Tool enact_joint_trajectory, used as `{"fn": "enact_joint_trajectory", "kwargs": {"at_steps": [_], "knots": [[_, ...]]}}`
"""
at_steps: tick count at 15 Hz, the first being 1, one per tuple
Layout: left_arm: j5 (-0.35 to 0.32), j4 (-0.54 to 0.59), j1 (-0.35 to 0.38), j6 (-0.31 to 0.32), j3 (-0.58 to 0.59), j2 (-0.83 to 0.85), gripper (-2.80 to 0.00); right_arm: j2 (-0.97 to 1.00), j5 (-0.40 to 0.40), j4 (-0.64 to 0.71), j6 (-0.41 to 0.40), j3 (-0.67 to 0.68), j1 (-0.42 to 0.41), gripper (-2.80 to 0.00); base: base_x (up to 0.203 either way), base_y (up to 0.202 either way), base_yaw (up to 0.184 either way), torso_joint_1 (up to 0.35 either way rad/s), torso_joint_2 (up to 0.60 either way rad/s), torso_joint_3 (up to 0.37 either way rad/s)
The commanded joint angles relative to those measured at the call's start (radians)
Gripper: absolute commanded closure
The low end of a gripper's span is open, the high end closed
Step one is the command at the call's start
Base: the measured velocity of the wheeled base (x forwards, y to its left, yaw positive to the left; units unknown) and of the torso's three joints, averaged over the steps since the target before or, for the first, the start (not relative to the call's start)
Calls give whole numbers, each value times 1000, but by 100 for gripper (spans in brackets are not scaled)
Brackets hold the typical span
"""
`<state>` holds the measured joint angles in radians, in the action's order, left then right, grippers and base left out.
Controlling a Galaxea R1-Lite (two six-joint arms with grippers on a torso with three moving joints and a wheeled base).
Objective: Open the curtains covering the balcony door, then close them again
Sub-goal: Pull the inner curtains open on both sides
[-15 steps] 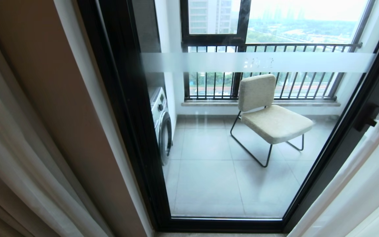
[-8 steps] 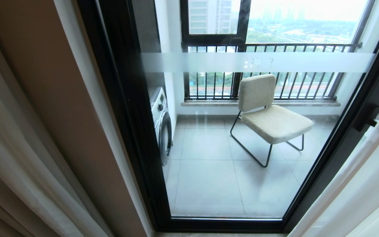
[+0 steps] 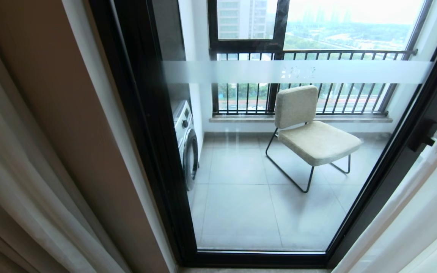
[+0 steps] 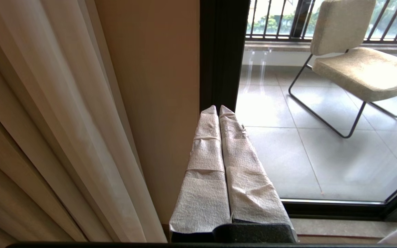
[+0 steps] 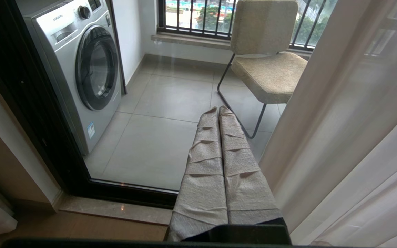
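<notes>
Two claws: I see both pressed together, pinching nothing.
Left claw (image 4: 218, 109): aimed at the balcony door (image 4: 223, 51) frame; the beige curtains (image 4: 47, 120) hang off to its left side, apart from it.
Right claw (image 5: 218, 110): pointed at the glass; sheer curtains just beside it on its right, washing machine (image 5: 81, 65) beyond on its left.
Chair (image 3: 309, 129): past the glass, ahead of both.

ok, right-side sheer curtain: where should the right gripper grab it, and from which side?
Grab the sheer at its free leading edge beside the door glass, coming from the glass side. That edge hangs as a loose vertical fold with nothing in front. The right gripper, shut now, is just beside it and must open first.
</notes>
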<state>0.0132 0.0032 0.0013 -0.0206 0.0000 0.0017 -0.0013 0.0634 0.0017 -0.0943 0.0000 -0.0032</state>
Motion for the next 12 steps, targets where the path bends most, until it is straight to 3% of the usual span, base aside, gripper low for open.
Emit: {"fn": "enact_joint_trajectory", "kwargs": {"at_steps": [1, 12], "knots": [[1, 0, 0, -1, 0, 0, 0, 1, 1, 0, -1, 0, 0, 0, 0, 0, 0, 0, 0, 0], [1, 0, 0, -2, 0, 0, 0, 1, 1, 0, -1, 0, 0, 0, 0, 0, 0, 0, 0, 0]]}}
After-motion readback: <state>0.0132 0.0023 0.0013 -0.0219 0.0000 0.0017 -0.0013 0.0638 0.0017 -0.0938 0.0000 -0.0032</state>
